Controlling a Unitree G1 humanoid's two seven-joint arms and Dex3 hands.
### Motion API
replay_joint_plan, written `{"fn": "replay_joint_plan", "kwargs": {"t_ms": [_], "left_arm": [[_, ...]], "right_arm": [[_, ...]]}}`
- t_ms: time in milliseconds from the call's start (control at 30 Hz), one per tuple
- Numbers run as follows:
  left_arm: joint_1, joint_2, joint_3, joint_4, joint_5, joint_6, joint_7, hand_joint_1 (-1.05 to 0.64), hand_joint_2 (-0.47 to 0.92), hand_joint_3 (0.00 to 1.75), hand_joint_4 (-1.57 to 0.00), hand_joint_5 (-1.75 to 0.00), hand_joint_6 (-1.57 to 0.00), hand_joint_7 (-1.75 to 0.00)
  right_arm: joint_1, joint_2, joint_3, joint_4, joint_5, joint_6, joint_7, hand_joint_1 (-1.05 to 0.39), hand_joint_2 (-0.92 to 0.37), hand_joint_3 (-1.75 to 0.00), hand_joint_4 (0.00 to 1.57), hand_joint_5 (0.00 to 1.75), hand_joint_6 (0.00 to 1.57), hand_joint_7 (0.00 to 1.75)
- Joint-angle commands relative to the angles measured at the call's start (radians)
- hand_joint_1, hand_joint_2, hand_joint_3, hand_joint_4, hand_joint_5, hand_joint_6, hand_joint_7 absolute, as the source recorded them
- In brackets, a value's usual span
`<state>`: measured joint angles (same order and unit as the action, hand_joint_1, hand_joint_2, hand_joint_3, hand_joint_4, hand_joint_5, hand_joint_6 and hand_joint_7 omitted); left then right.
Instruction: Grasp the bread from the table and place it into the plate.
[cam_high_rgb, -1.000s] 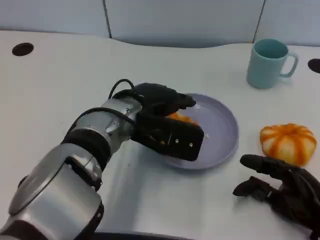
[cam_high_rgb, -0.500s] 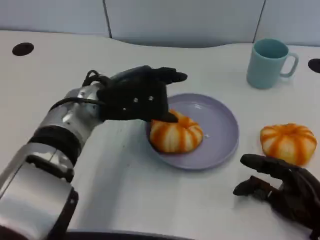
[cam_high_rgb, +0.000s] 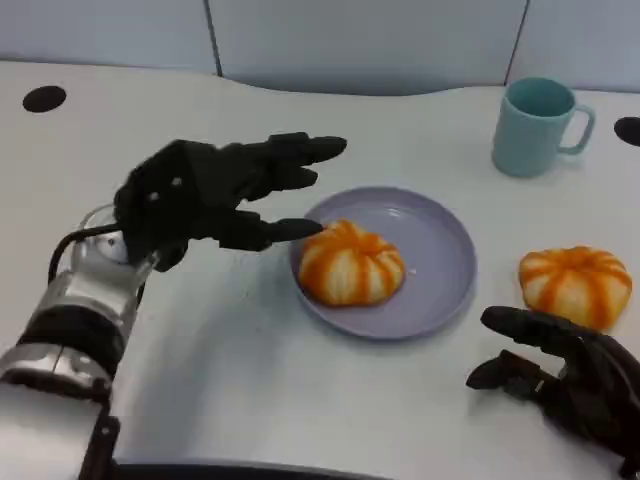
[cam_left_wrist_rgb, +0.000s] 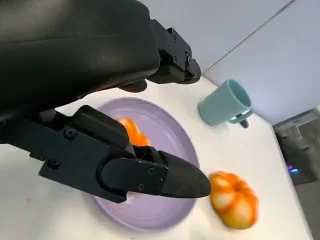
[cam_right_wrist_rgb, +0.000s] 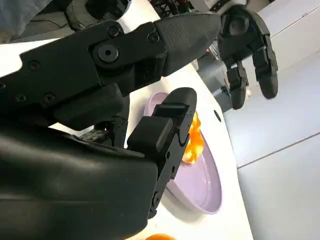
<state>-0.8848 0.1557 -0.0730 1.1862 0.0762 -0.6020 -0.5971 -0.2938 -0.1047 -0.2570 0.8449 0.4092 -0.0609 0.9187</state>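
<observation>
An orange-and-white striped bread (cam_high_rgb: 351, 263) lies in the lilac plate (cam_high_rgb: 445, 260), on the plate's left half, close to the rim. The left hand (cam_high_rgb: 205, 190) hovers above the white table (cam_high_rgb: 300, 390) just left of the plate, its fingers (cam_high_rgb: 300, 150) spread apart and stretched toward the plate, holding nothing. The lowest fingertip ends just short of the bread and seems not to touch it.

Against the earlier frames, the left hand has let go. A second ago it lay over the plate's left half with the bread almost hidden under it. Half a second ago it was lifted, with the bread already lying bare in the plate, though the hand hung just over the bread's upper left edge. Now the hand has drawn back to the left of the plate, and more of the silver forearm (cam_high_rgb: 70, 320) has slid out of the head view. The bread keeps the place in the plate that it had half a second ago.

A second striped bread (cam_high_rgb: 575, 284) sits on the table just right of the plate, unmoved. The right hand (cam_high_rgb: 570, 375) hovers above the table right of and nearer than the plate, just in front of that second bread, its fingers loosely apart and empty, as before. A pale teal mug (cam_high_rgb: 536, 126) stands beyond the plate to the right, handle turned away from it.

In the left wrist view the plate (cam_left_wrist_rgb: 170, 140) shows past the open black fingers (cam_left_wrist_rgb: 150, 172), with the bread (cam_left_wrist_rgb: 134, 132) in it partly hidden.
</observation>
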Motion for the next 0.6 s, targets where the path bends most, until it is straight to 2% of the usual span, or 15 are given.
{"fn": "replay_joint_plan", "kwargs": {"t_ms": [33,367,467,600], "left_arm": [[0.057,0.018,0.084,-0.050,-0.116,0.042,-0.104,-0.82,0.92,0.36,-0.05,-0.38,-0.22,-0.01],[0.206,0.004,0.202,-0.191,-0.299,0.163,-0.214,-0.71,0.92,0.36,-0.18,-0.44,-0.28,-0.03],[0.256,-0.014,0.262,-0.246,-0.400,0.285,-0.242,-0.65,0.92,0.32,-0.29,-0.48,-0.36,-0.05],[0.319,-0.016,0.295,-0.368,-0.486,0.456,-0.244,-0.65,0.92,0.32,-0.37,-0.52,-0.43,-0.07]], "right_arm": [[0.019,-0.013,-0.002,0.015,-0.005,0.010,-0.009,-0.41,-0.92,-0.09,0.57,1.09,0.97,0.02],[0.017,-0.015,-0.004,0.015,-0.006,0.018,-0.011,-0.41,-0.92,-0.09,0.56,1.08,0.97,0.02],[0.017,-0.015,-0.004,0.015,-0.005,0.018,-0.005,-0.41,-0.92,-0.09,0.57,1.08,0.97,0.02],[0.017,-0.016,-0.004,0.015,-0.006,0.016,-0.005,-0.41,-0.92,-0.09,0.57,1.08,0.97,0.02]]}}
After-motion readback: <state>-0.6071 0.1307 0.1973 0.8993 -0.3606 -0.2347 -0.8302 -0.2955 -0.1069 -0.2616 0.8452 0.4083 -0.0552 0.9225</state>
